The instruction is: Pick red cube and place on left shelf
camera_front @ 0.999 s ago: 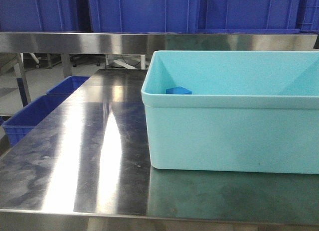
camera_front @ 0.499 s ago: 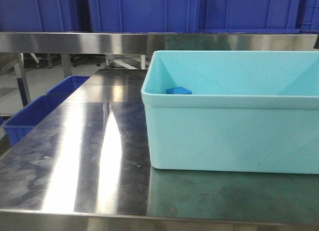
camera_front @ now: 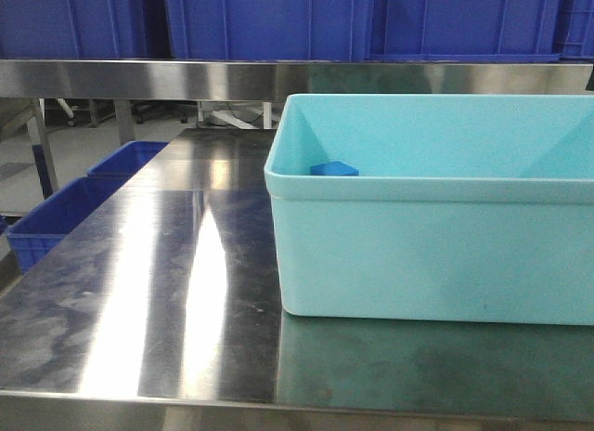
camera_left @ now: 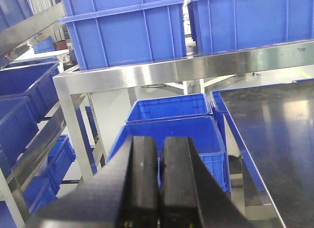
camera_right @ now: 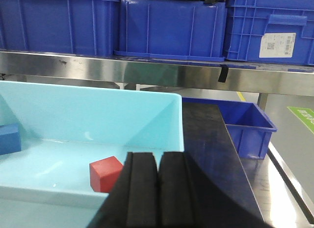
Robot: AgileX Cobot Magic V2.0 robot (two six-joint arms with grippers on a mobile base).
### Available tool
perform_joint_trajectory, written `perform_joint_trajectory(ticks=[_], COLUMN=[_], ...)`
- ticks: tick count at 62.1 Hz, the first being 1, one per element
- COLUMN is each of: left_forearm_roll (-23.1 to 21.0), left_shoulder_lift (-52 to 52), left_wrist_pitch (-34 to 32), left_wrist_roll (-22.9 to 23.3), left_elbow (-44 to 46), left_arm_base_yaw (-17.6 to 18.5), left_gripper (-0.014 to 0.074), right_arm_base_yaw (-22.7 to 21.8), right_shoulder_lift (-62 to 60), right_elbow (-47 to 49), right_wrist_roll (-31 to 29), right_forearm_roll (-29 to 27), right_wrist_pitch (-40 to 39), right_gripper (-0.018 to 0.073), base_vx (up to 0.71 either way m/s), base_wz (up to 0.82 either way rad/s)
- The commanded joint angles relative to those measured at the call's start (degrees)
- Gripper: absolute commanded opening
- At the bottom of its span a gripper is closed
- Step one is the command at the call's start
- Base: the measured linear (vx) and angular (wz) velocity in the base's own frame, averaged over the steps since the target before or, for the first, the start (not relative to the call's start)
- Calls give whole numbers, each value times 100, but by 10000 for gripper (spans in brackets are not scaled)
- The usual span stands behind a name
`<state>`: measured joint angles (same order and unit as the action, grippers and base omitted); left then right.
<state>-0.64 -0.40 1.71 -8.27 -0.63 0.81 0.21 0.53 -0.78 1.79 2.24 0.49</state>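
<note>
The red cube (camera_right: 105, 173) lies on the floor of the light-blue tub (camera_right: 98, 120), near its front wall, seen only in the right wrist view. My right gripper (camera_right: 158, 161) is shut and empty, just right of the cube and nearer the camera. My left gripper (camera_left: 160, 149) is shut and empty, off the table's left edge, facing the left shelf (camera_left: 34, 154), a steel tiered rack holding large blue crates (camera_left: 122, 31). In the front view the tub (camera_front: 436, 254) hides the red cube; neither gripper shows there.
A blue block (camera_front: 334, 168) sits in the tub's left part; it also shows in the right wrist view (camera_right: 9, 138). The steel table (camera_front: 167, 282) carries the tub. Blue crates (camera_left: 169, 125) stand on the floor left of the table. A steel rail (camera_front: 186, 78) with blue crates runs behind.
</note>
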Motion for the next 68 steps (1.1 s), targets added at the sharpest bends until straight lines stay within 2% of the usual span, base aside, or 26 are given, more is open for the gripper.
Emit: perform_joint_trajectory(ticks=[1,31,37,43,49,59,62,68], left_forearm_roll=[-27,-27,-27,-27,-27,-27,-27,-27], left_shoulder_lift=[-2,-2,-2,-2,-2,-2,-2,-2], left_wrist_pitch=[-518,-518,-518,-518,-518,-518,-518,-518], left_wrist_roll=[-3,-3,-3,-3,-3,-3,-3,-3], left_elbow=[-126,-126,-126,-126,-126,-126,-126,-126], left_arm_base_yaw=[38,38,38,38,38,38,38,38], left_gripper=[106,106,106,106,106,106,106,106], right_arm_base_yaw=[-23,-21,21,227,568,1140,1218,1252], right_shoulder_lift=[429,3221,3757,4365,4943,5826,6088,6405], right_elbow=[449,3211,3707,4272,4753,5317,5433,5575], right_wrist_roll=[-24,-24,-24,-24,-51,-299,-365,-390], right_forearm_roll=[1,-11,-11,-11,-5,95,190,368], right_wrist_pitch=[-354,-143,97,696,1242,1747,1941,2189], right_gripper=[57,57,60,64,141,375,409,414], base_vx=[0,0,0,0,0,0,0,0], base_wz=[0,0,0,0,0,0,0,0])
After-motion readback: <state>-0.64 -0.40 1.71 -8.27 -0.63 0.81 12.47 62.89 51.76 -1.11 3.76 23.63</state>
